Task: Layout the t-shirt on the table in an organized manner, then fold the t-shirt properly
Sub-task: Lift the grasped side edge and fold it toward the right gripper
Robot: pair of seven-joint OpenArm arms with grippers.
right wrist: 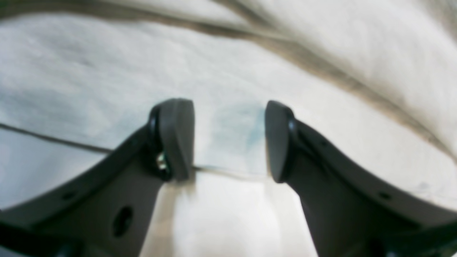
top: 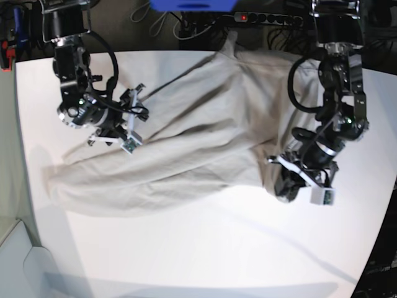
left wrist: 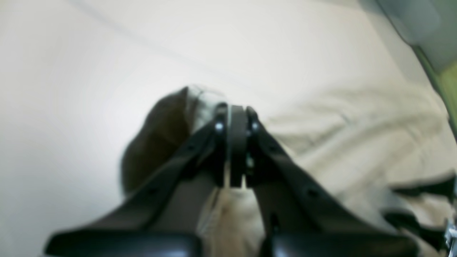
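Note:
The light grey-beige t-shirt (top: pixel 192 136) lies wrinkled across the white table (top: pixel 186 248), stretched from the far right to the near left. My left gripper (top: pixel 283 186) is at the shirt's near right edge. In the left wrist view the left gripper (left wrist: pixel 236 114) is shut on a fold of the t-shirt (left wrist: pixel 357 128), well above the table (left wrist: pixel 71 89). My right gripper (top: pixel 138 107) is over the shirt's left part. In the right wrist view the right gripper (right wrist: pixel 230 139) is open, with the cloth (right wrist: pixel 250 71) close under its fingers and nothing held.
A power strip (top: pixel 267 17), cables and a blue object (top: pixel 192 5) lie beyond the table's far edge. The table's right edge runs close to the left arm (top: pixel 338 93). A green-edged surface (left wrist: pixel 446 78) shows past the table in the left wrist view.

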